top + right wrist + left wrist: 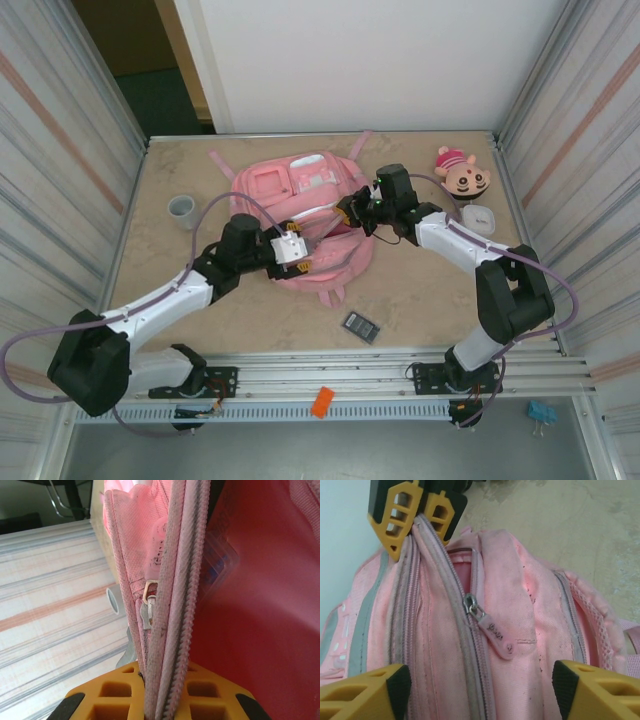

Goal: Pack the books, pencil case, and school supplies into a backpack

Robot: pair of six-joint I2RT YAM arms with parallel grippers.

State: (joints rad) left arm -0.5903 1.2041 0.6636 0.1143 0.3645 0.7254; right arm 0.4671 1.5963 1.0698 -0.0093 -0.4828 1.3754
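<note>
Pink zip tape is pinched tight in my right gripper [161,682], which holds the backpack's [300,185] mouth edge up. My left gripper [480,680] stands wide apart and empty, straddling the backpack, with the zip pull [495,632] just ahead between its fingers. Well back from both, toward my bases, the calculator [361,326] lies on the table [420,300], unpacked. I judge the packing unfinished. What's already inside I cannot tell.

Pink backpack [268,186], flat, main zip open
</note>
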